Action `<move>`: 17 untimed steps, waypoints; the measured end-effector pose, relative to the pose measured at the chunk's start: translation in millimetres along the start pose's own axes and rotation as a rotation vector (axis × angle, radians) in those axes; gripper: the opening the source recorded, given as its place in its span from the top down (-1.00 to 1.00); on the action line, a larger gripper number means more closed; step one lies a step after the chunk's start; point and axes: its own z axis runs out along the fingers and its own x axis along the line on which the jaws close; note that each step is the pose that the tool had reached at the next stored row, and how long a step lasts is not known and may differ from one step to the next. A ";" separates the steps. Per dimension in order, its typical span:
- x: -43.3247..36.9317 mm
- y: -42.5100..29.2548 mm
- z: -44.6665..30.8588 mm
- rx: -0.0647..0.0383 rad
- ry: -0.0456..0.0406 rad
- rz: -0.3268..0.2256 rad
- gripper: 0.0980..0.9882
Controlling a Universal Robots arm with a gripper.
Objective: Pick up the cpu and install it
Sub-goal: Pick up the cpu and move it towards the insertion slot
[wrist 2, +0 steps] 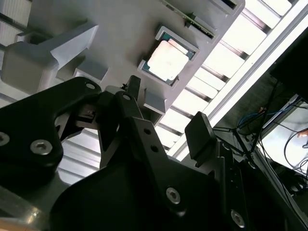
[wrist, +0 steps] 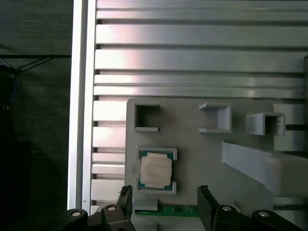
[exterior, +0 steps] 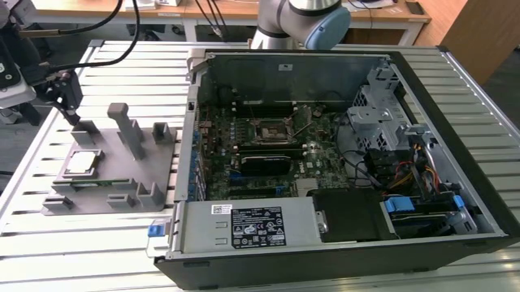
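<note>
The cpu [exterior: 81, 162] is a small square chip with a silvery top. It lies flat in a shallow seat on the grey fixture block [exterior: 109, 201], at the exterior view's left. Both wrist views show the cpu [wrist: 155, 171] [wrist 2: 168, 57] resting in its seat, untouched. My gripper [exterior: 72, 112] hangs above the fixture's far end, a short way behind the chip. It is open [wrist: 163, 204], with nothing between its black fingers [wrist: 124, 201]. The motherboard's black socket [exterior: 271, 129] sits inside the open computer case [exterior: 325, 243].
Upright grey posts [exterior: 122, 125] rise from the fixture close to the chip. A green memory strip [exterior: 91, 182] lies along the fixture beside the cpu seat. The slatted metal table [exterior: 49, 243] carries both fixture and case. Cables and drive cages [exterior: 390, 121] crowd the case's right side.
</note>
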 end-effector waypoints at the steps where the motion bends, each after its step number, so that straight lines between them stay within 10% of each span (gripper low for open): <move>1: 0.8 -0.1 1.8 0.000 -0.0001 0.000 -0.23; 17: 12.1 -1.2 28.1 0.000 -0.0039 0.000 -0.39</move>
